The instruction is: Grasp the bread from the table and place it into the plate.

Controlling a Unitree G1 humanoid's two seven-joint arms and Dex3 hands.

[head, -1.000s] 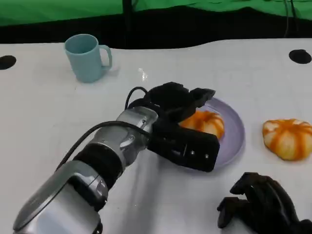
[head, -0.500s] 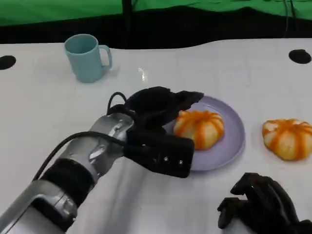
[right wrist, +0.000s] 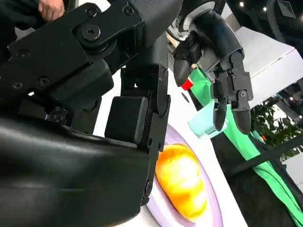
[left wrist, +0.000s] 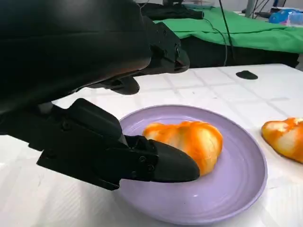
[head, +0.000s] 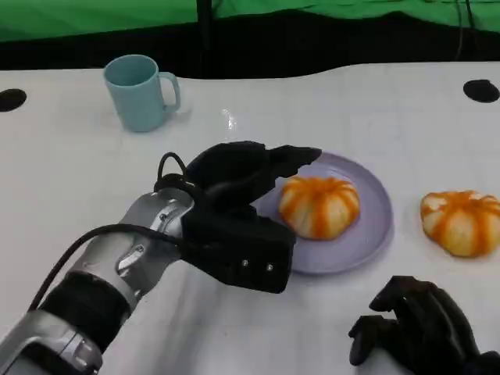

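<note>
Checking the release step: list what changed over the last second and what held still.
The left hand has drawn back off the bread, toward the robot and away from the plate, fingers apart and empty. The bread lies where it was on the plate. The second bread, mug and right hand stayed put.

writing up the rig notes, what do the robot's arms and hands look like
The left forearm is a silver metal cylinder with a black band around it and a black cable looping along its top to the wrist. The left robot hand is matte black: a boxy palm block with small screws, and jointed, angular fingers. The right robot hand is the same black, with rounded finger segments.
</note>
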